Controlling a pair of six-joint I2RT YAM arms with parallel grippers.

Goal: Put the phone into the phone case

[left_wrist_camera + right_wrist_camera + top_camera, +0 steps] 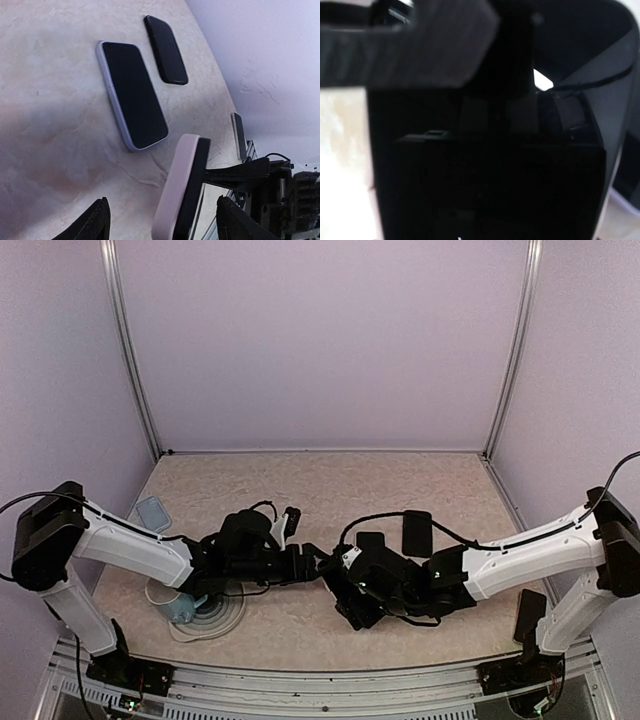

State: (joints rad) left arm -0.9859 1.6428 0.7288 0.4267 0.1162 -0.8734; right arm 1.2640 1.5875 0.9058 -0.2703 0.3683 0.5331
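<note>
Both arms reach low and inward, meeting just left of the flat phone point(370, 540), on its near side.
The right gripper point(337, 580) seems to pinch the pink-edged phone point(181, 190) upright on edge, though its own camera is too dark to confirm. The left gripper point(164, 212) straddles that phone, fingers point(97, 222) spread wide and clear of both faces. Bare table separates it from the flat phone; a black slab point(166, 49) lies just beyond.
</note>
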